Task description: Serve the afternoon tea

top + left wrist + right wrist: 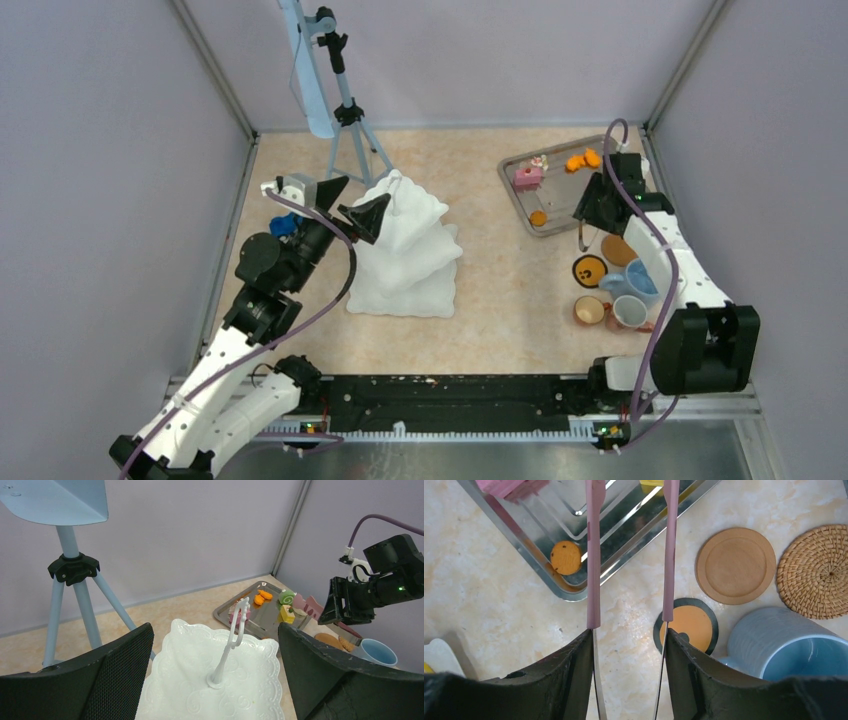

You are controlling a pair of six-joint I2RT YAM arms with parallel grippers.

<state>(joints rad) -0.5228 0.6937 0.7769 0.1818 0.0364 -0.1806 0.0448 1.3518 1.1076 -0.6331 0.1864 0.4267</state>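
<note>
While gripping the pink tongs (594, 555) in the right end effector (629, 650) above the tray (514, 542) with its orange biscuit (565, 557) and other pastries (264, 596), left end effector (215, 630) gaping over the white stand (190, 680), could pinch off-centre and flick that biscuit onto the tabletop (484, 595).

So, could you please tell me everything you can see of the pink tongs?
The pink tongs have two slim arms, plastic by the look, running into thin metal strips at the held end. The right claw grips them, one arm against each finger's inner face, arms apart and nearly parallel. They reach over the near rim of the metal tray, past a round orange biscuit in it. From the left wrist their scalloped tips hang above the tray; whether they pinch anything is unclear.
</note>
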